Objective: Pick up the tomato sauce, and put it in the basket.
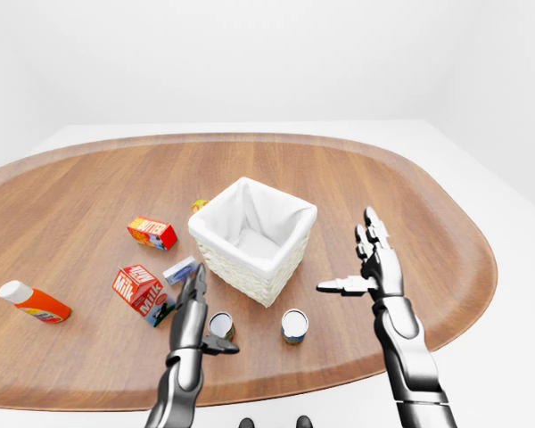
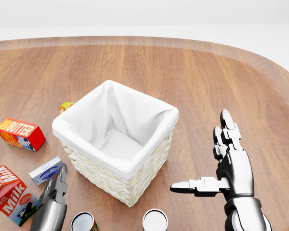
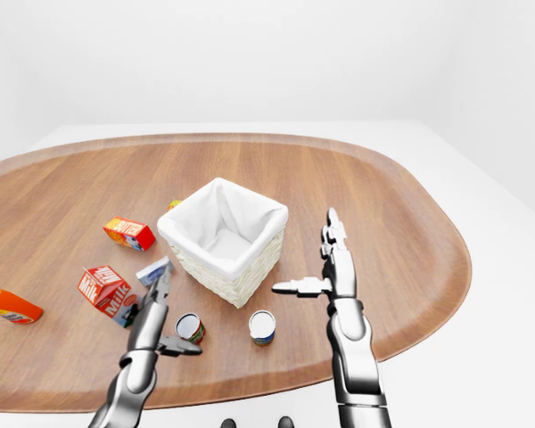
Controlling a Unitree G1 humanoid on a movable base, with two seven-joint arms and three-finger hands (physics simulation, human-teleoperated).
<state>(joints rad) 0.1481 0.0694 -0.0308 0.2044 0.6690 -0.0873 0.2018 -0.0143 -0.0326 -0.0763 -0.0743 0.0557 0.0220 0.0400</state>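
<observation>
The tomato sauce can (image 1: 219, 326), with a red label and a white top, stands on the wooden table near the bottom of the left-eye view, below the basket. My left hand (image 1: 210, 314) is open right beside the can, fingers on its left and thumb reaching under it, not closed round it. The white-lined wicker basket (image 1: 283, 262) stands at the table's middle and holds nothing. My right hand (image 1: 360, 267) hovers open to the basket's right, thumb pointing left.
A second can (image 1: 294, 325) with a bluish label stands right of the sauce can. Left of the basket lie a butter box (image 1: 152, 233), a milk carton (image 1: 140, 290), a small blue-white box (image 1: 180, 269) and an orange bottle (image 1: 34, 302).
</observation>
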